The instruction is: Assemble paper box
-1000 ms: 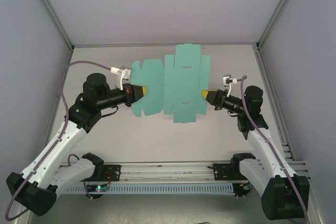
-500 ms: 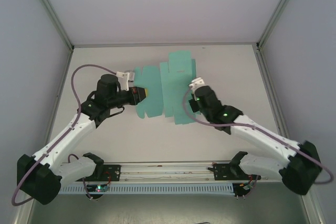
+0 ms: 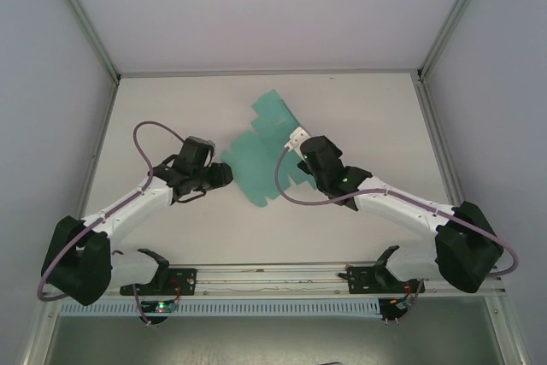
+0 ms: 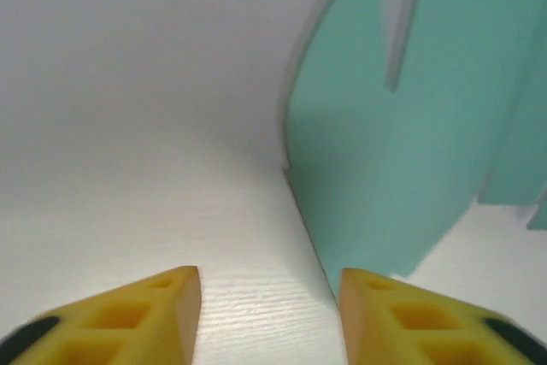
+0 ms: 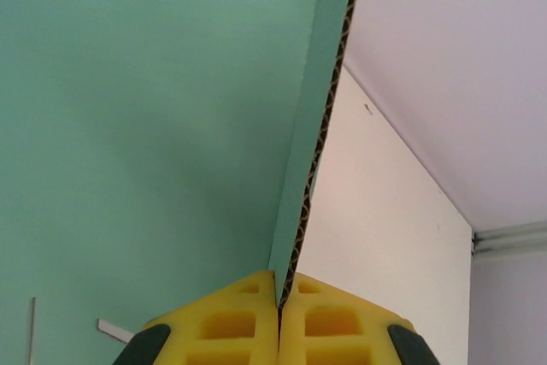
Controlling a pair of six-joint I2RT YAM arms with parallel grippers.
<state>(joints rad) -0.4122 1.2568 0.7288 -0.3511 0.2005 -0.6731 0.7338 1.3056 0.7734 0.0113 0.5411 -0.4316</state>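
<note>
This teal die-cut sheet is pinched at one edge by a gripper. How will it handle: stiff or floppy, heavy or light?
Probably fairly stiff: the paper box sheet shows a fluted edge running straight from the right gripper, with no visible droop. Likely light, as one edge pinch seems enough to tilt it up. Its slotted tabs may flex or catch when pushed.

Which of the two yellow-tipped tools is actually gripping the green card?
The right tool: its fingers are pinched shut on the edge of the paper box. The left tool stands open, nothing between its fingers.
</note>
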